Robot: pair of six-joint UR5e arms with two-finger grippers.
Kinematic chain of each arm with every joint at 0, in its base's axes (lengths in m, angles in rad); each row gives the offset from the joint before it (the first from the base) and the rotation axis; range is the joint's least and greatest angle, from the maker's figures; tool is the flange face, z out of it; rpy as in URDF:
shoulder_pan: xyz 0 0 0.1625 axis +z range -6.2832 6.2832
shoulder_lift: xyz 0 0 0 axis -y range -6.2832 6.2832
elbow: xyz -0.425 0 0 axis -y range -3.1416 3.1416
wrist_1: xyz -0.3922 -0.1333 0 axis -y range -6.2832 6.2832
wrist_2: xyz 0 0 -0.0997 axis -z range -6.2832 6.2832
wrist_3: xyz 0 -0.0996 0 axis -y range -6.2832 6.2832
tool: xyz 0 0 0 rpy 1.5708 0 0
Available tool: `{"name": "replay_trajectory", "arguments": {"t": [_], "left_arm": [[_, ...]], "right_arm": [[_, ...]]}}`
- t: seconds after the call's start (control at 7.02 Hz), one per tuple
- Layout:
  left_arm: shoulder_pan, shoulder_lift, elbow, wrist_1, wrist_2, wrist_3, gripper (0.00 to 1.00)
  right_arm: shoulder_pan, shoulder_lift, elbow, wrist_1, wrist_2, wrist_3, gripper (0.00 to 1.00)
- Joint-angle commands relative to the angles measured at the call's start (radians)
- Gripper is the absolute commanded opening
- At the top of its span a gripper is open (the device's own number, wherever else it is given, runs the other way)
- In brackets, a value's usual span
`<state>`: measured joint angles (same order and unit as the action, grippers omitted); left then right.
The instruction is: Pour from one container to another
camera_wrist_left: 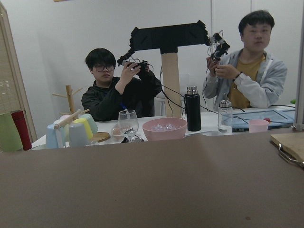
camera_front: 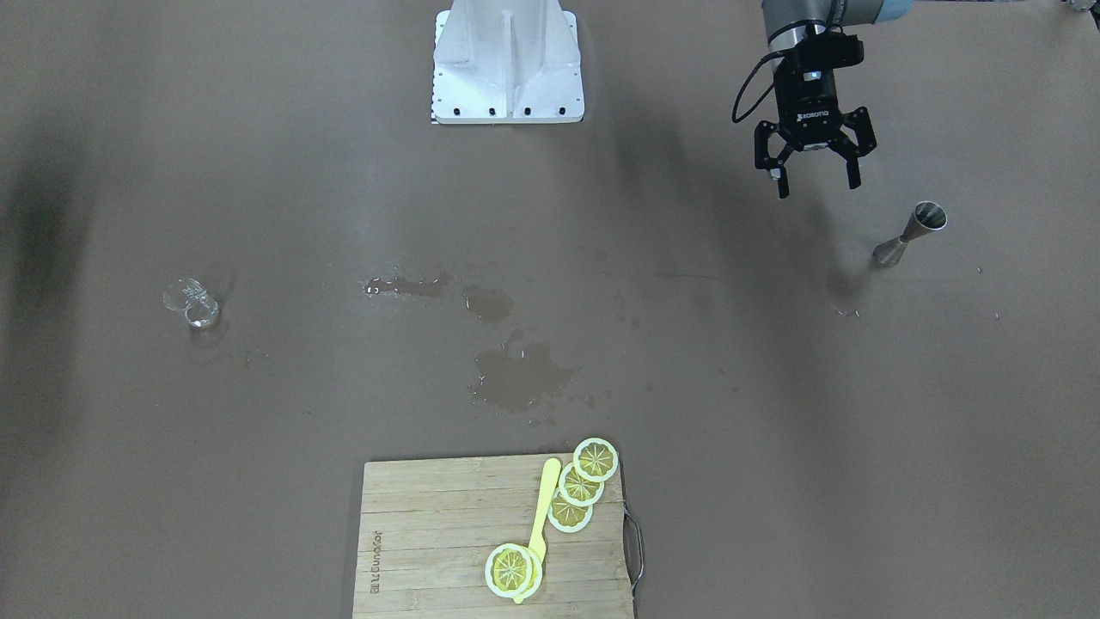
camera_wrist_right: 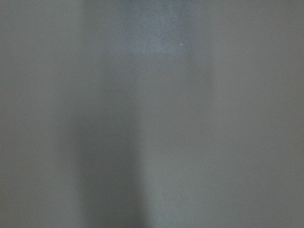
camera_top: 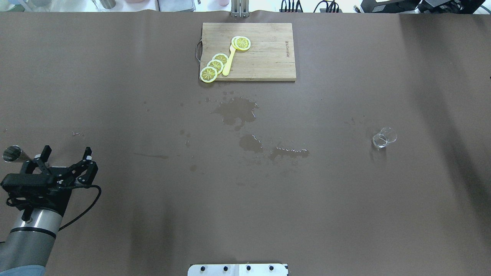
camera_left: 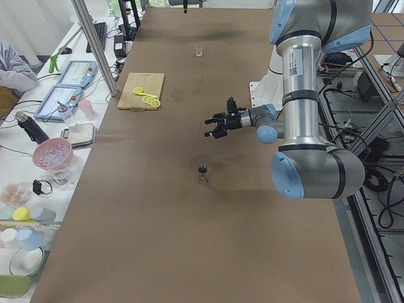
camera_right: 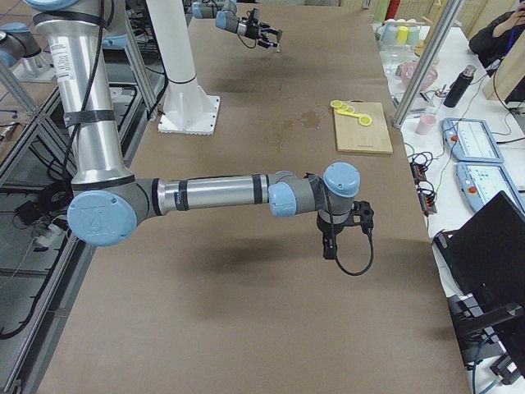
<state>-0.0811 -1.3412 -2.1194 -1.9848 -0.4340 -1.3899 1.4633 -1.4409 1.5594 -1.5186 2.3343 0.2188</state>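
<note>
Jigger (camera_front: 909, 234) stands on the desk (camera_front: 258, 172) near the open, empty left end effector (camera_front: 815, 179); glass cup (camera_front: 192, 303) sits well apart. Right end effector (camera_right: 328, 248): open.

Bare counter (camera_front: 773, 447) runs between jigger (camera_front: 904, 234) and glass cup (camera_front: 191, 303), crossed by flat puddles (camera_front: 520, 378); the cutting board (camera_front: 430, 533) stands apart at the operators' edge.

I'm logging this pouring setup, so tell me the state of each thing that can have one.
Left tool: open, empty.
Right tool: above the table; open.
Glass cup: upright on the table, ungrasped; fill unclear.
Jigger: upright, ungrasped, near the left tool.
Table: wet patches in its middle.
</note>
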Motion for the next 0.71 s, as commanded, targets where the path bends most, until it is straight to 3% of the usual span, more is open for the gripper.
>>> {"name": "replay_trajectory", "arguments": {"t": [0.0,0.14,0.28,0.43,0.57], "left_arm": [[-0.093,-0.042,-0.11,0.006,-0.162,0.108,0.99],[-0.199,-0.065,-0.12,-0.003,-0.374,0.103,0.99],[-0.399,-0.072,-0.125,-0.003,-0.686,0.104,0.99],[-0.542,-0.072,-0.1,0.012,-0.9,0.111,0.99],[-0.672,-0.069,-0.056,0.044,-1.051,0.111,0.99]], "right_arm": [[0.032,-0.047,0.063,-0.127,0.008,0.035,1.0],[0.054,-0.041,0.067,-0.164,0.013,0.063,1.0],[0.06,-0.059,0.07,-0.166,0.01,0.063,1.0],[0.087,-0.081,0.08,-0.166,0.019,0.063,1.0],[0.103,-0.085,0.083,-0.173,0.016,0.065,1.0]]}}
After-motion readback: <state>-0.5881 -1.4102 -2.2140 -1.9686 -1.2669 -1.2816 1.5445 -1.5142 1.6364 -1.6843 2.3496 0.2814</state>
